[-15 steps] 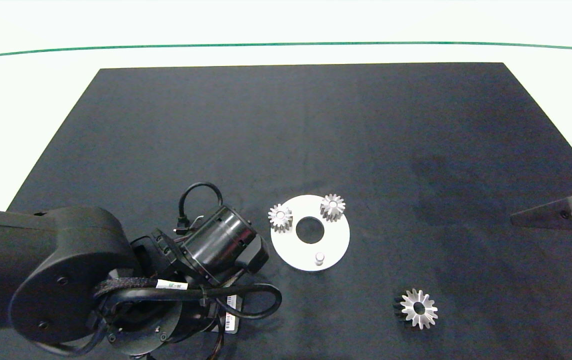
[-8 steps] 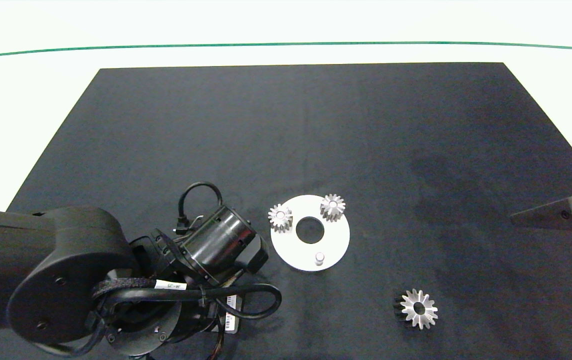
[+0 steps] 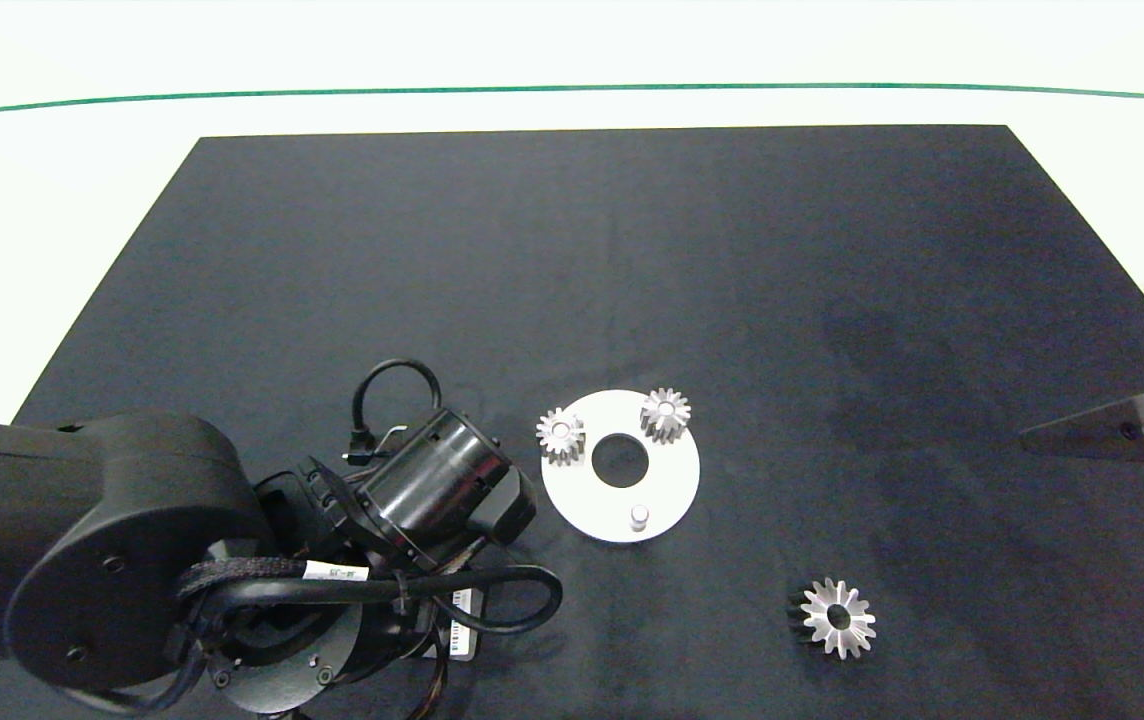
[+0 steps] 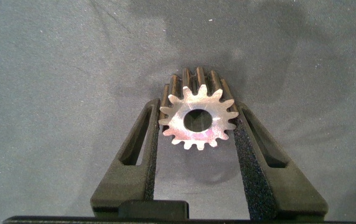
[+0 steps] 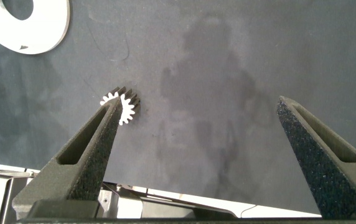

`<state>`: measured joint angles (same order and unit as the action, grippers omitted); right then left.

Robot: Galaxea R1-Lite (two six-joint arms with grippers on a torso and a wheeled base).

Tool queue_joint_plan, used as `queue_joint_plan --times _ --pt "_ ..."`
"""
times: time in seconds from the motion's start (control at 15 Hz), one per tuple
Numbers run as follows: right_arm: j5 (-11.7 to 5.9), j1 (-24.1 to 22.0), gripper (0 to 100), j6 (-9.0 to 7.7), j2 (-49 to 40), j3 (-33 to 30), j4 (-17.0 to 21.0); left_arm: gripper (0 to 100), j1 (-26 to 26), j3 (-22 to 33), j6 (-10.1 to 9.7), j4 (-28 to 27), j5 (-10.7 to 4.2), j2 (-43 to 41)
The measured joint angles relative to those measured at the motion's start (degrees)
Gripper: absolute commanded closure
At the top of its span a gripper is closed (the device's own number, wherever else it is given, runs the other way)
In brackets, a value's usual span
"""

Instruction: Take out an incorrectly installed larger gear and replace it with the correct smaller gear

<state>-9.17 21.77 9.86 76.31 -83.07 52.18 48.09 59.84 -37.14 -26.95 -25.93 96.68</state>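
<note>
Left wrist view: left gripper point(image 4: 196, 121) clamped on the smaller gear point(image 4: 197, 116) above the dark mat point(image 4: 53, 74). Right gripper point(image 5: 203, 124) spread wide, idle at the mat's right edge. Larger gear point(image 3: 836, 617) lay flat near the white disc point(image 3: 674, 480).

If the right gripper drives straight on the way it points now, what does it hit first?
Probably only the black mat: the right gripper, fingers open, frames bare cloth ahead. The larger gear lies off that line, beside one finger. Depth is unclear, so treat this as likely, not certain.
</note>
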Motion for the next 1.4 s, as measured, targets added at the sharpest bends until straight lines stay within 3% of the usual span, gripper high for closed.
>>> queue_joint_plan --times 0.27,0.53,0.8,1.0,1.27,1.4 --pt "0.24 0.09 0 -0.30 -0.13 0.00 0.00 84 0.46 0.07 -0.32 -0.28 0.00 -0.60" --pt "0.33 0.49 0 -1.32 -1.04 0.13 0.00 84 1.35 3.27 2.72 -2.58 -0.02 -3.69" --pt "0.44 0.13 0 -2.97 -1.82 0.11 0.02 84 5.29 15.84 3.91 -12.70 -0.02 -3.49" --pt "0.63 -4.22 0 -3.91 -1.82 -0.11 0.00 84 7.80 26.04 6.00 -16.87 -0.02 -0.05" --pt "4.99 -12.00 0 -8.85 -2.01 -0.78 0.00 84 9.84 36.13 6.72 -20.61 -0.02 7.06" --pt "9.33 -18.86 0 -12.58 -2.22 -1.44 0.00 84 11.08 39.13 7.08 -21.72 -0.02 9.72"
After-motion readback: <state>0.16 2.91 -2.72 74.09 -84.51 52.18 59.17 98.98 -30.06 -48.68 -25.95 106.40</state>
